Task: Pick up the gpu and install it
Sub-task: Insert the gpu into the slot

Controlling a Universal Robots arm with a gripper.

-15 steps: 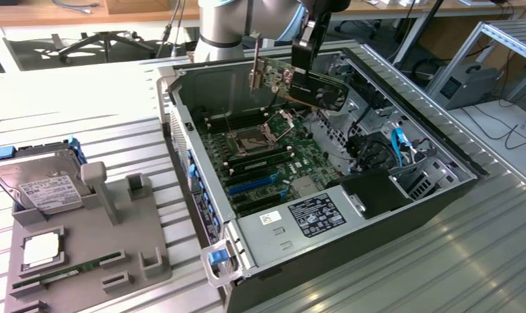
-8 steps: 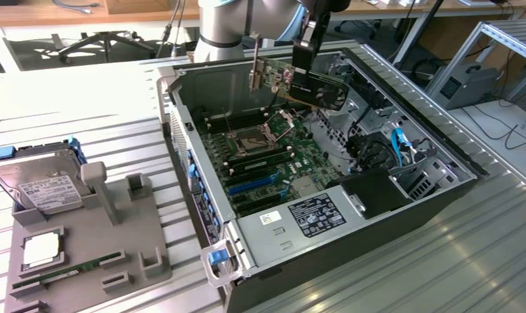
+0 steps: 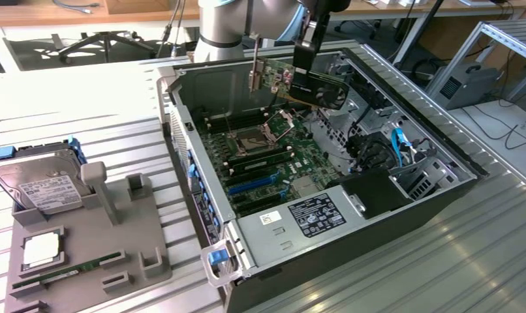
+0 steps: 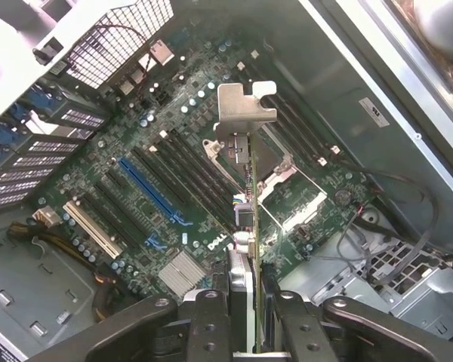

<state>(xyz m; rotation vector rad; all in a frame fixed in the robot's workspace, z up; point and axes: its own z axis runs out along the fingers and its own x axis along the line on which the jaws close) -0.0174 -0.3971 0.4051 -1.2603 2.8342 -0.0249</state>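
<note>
The gpu (image 3: 291,81), a dark card with a black round fan and a silver bracket, hangs upright over the open computer case (image 3: 437,195), above the back part of the green motherboard (image 3: 263,156). My gripper (image 3: 305,57) is shut on its upper edge. In the wrist view the gpu (image 4: 246,113) shows edge-on, bracket farthest from the camera, clamped between the black fingers (image 4: 211,317) of my gripper (image 4: 245,305). It is apart from the motherboard (image 4: 302,204). A long blue slot (image 4: 155,192) lies to one side of the card's line.
Beside the case, on the exterior view's left, a grey holder (image 3: 93,241) carries a hard drive (image 3: 41,186), a processor (image 3: 41,249) and a RAM stick (image 3: 67,270). Cables and drive cages (image 3: 402,156) fill the case's right side. The arm's base (image 3: 224,26) stands behind.
</note>
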